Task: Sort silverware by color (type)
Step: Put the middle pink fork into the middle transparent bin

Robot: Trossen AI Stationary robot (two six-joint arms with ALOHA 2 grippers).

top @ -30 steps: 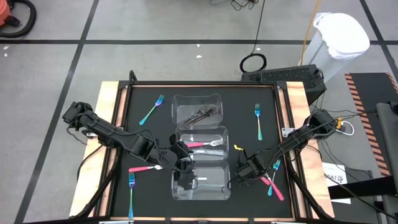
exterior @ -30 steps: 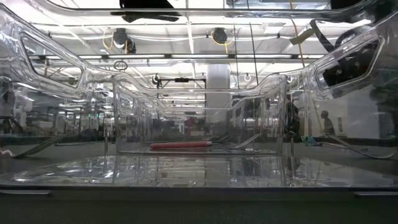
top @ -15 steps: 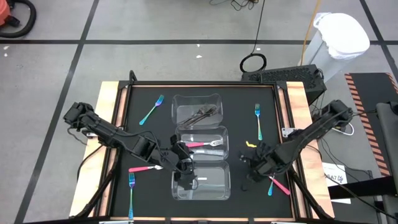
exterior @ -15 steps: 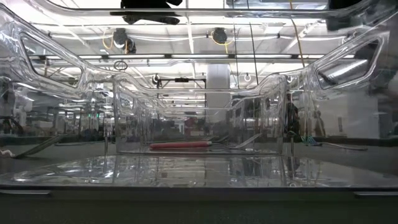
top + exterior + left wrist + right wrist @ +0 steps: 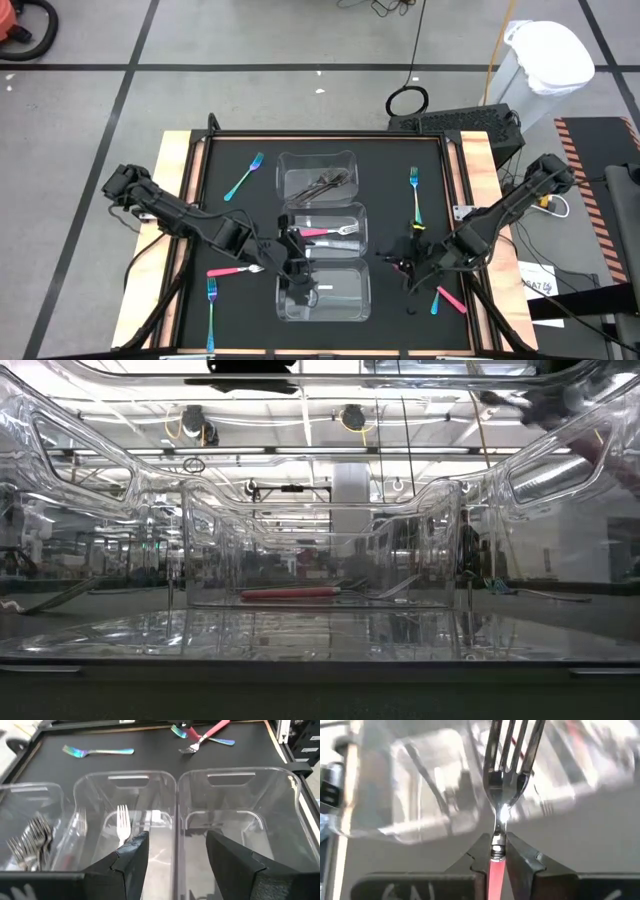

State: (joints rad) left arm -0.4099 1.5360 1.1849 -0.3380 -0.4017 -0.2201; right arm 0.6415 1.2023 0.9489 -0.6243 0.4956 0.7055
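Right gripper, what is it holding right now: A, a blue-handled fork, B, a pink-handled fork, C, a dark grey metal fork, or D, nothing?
B: in the right wrist view the right gripper has its fingers closed on the neck of a pink-handled fork, tines pointing away from the gripper.

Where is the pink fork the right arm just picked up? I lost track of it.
The pink-handled fork is clamped in the right gripper, raised over the mat's right side, right of the clear containers.
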